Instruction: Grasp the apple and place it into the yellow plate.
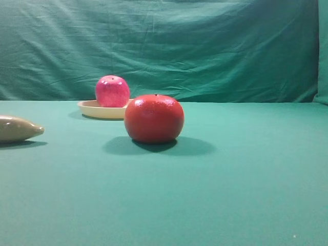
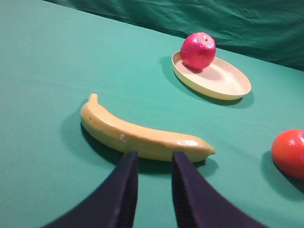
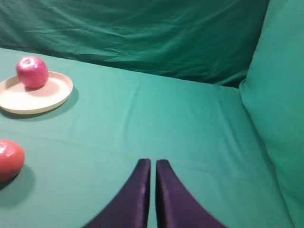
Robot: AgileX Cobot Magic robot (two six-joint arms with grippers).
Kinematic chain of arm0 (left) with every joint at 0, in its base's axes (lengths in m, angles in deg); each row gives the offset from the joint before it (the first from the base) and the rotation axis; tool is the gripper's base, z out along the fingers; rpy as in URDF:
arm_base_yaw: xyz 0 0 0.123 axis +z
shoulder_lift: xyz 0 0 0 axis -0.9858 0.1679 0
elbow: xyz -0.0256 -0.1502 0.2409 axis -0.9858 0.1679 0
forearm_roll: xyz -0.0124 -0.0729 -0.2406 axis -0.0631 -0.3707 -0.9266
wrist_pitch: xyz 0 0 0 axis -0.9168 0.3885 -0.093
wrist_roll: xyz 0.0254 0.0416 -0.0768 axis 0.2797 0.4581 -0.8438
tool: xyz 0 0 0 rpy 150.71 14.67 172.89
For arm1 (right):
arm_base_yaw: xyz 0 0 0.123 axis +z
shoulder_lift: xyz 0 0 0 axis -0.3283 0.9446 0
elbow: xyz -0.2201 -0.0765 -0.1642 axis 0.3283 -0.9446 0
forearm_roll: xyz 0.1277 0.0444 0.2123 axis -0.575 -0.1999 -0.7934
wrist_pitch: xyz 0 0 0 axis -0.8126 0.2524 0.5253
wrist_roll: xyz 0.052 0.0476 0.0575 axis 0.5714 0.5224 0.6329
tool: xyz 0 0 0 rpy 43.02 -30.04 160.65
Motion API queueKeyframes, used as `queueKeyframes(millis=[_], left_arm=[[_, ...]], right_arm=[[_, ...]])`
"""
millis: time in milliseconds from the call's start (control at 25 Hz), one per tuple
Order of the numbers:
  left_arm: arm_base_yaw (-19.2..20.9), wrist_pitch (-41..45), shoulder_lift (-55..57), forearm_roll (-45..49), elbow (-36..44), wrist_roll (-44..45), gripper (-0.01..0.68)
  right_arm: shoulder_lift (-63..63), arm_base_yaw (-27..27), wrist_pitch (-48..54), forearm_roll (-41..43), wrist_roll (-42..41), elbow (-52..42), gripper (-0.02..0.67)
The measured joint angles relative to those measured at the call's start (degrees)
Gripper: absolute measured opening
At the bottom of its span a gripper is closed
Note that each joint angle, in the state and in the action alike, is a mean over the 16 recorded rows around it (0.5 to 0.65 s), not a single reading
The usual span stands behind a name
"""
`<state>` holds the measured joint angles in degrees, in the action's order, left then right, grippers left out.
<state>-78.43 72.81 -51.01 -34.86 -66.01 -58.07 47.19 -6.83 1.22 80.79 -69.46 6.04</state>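
The crimson-pink apple (image 1: 112, 91) rests on the far side of the yellow plate (image 1: 92, 109) at the back left of the table. From the left wrist, the apple (image 2: 198, 50) sits at the plate's (image 2: 223, 83) far end. The right wrist sees the apple (image 3: 32, 72) and plate (image 3: 28, 99) far to the left. My left gripper (image 2: 154, 156) hovers over the cloth just short of a banana, its fingers apart and empty. My right gripper (image 3: 153, 162) is shut on nothing, far right of the plate. Neither gripper appears in the exterior view.
A large orange-red round fruit (image 1: 154, 118) stands in front of the plate toward the middle. A beige-yellow banana (image 2: 137, 135) lies at the left, close ahead of the left fingers. Green cloth covers the table, and a green curtain (image 3: 275, 95) hangs behind and at the right.
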Motion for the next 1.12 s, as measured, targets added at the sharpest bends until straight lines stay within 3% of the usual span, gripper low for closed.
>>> queueKeyframes(millis=[280,600,1120], left_arm=[[0.0,0.0,0.0,0.0,0.0,0.0,0.157],[0.0,0.0,0.0,0.0,0.0,0.0,0.157],[0.0,0.0,0.0,0.0,0.0,0.0,0.157]], right_arm=[[-3.52,-4.75,-6.17,-1.9,-0.08,-9.35,0.0],[-4.84,-7.73,-5.05,-4.07,-1.49,-12.16,0.0],[-4.91,-6.41,-1.03,-10.63,-9.98,-12.18,0.0]])
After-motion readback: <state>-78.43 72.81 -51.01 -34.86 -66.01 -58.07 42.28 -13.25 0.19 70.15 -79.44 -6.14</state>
